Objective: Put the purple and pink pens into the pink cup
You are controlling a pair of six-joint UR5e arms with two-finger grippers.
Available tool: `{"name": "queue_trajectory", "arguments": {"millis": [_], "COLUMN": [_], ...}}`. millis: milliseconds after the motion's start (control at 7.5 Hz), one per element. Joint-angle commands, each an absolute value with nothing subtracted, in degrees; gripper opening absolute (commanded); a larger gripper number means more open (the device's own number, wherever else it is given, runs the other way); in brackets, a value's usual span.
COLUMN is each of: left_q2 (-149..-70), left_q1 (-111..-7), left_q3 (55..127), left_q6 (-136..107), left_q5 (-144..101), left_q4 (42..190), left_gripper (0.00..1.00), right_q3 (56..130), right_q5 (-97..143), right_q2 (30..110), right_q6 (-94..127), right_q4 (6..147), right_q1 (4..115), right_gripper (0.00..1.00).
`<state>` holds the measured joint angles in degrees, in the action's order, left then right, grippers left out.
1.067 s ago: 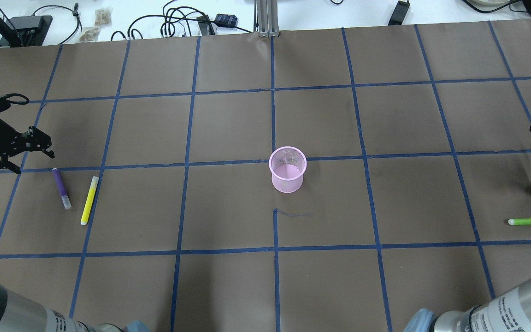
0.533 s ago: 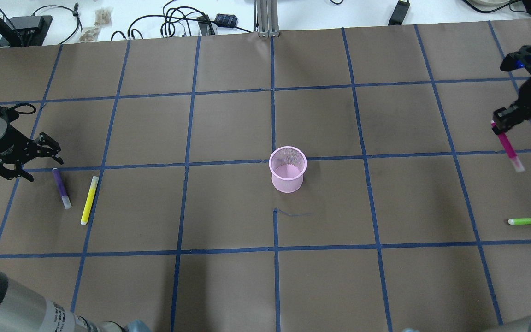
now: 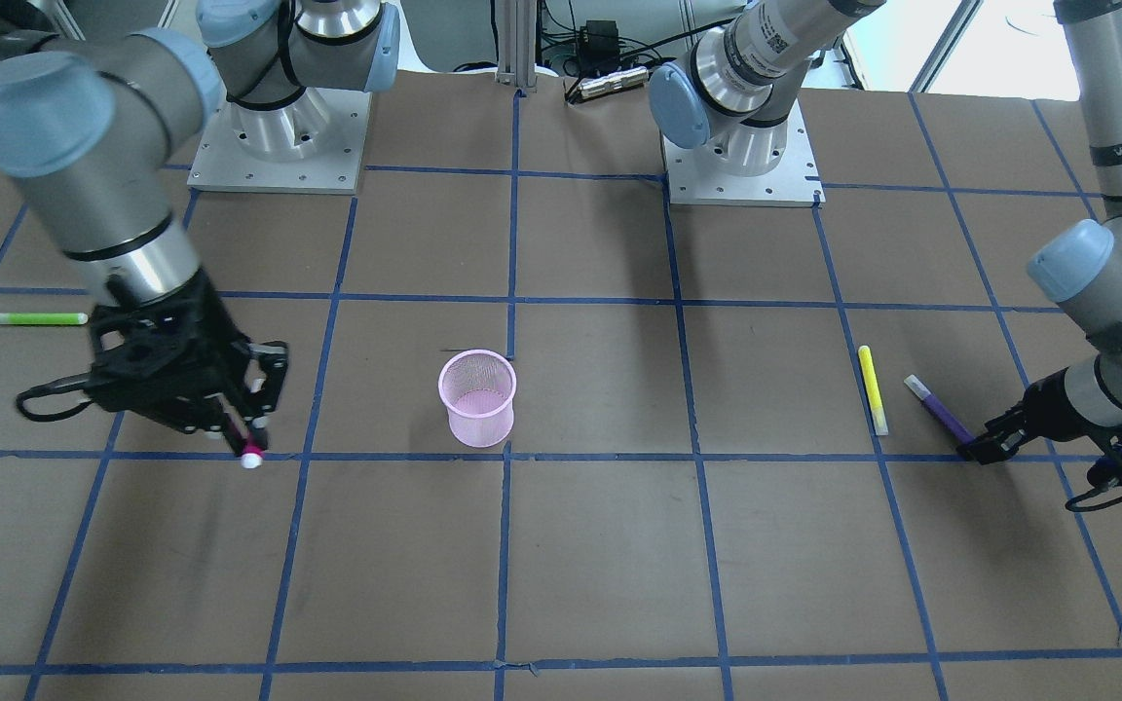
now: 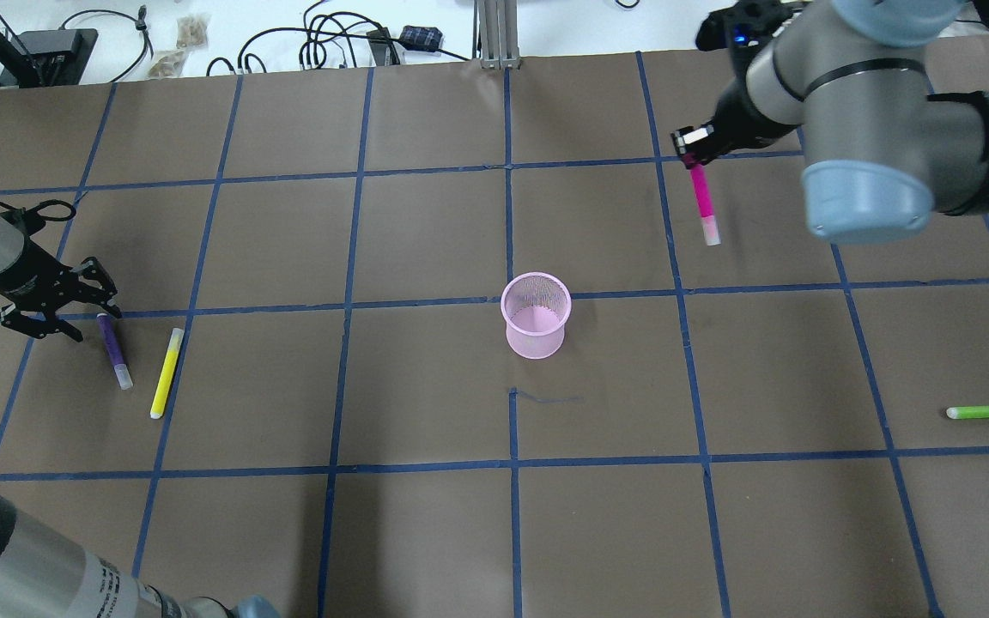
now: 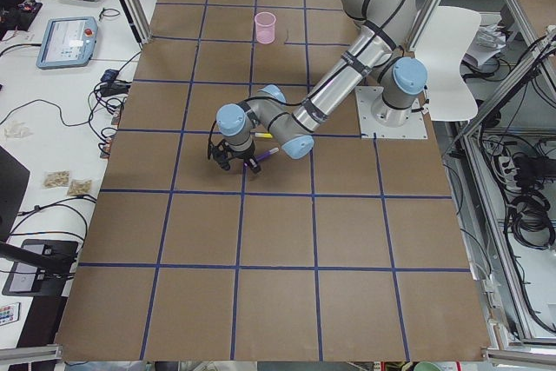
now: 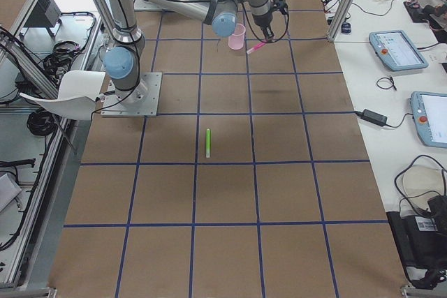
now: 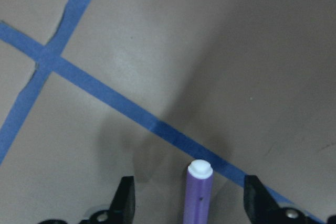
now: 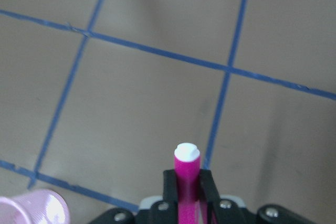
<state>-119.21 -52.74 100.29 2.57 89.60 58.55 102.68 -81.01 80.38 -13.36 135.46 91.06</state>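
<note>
**One pen carried, one bracketed**

Upper right in the overhead view, the right end effector is clamped on the pink pen, held roughly level, for dropping into the pink cup at frame centre. Mid-left, the left end effector stands spread astride the purple pen on the desk, apparently poised to pinch.

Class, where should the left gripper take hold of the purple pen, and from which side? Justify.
Across its thin barrel near the end by the open left gripper, coming from above: the purple pen lies flat on the table, and that end sits farthest from the yellow pen.
</note>
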Motion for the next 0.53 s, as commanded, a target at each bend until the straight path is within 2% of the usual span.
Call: {"name": "queue_trajectory", "arguments": {"millis": [0,133,400], "left_q2": [-119.44,-119.36,-117.70], "left_q1": [-52.73,-52.73,-52.91], "left_q3": [100.20,100.02,99.58], "left_q6": [2.55,2.72,3.51], "left_q5": [89.65,89.65,90.00], "left_q4": [58.54,58.54,58.88], "left_gripper": [0.05,0.00,0.00], "right_q3": [103.18,104.75,110.19], "right_q5": [-86.01,-88.22,-90.53], "right_q2": [78.93,78.49,78.49], "right_q6": [3.00,4.90,6.06], "right_q4": [146.93,148.61,155.79], "right_q1": [103.67,107.19,108.54], "right_gripper": [0.00,0.00,0.00]}}
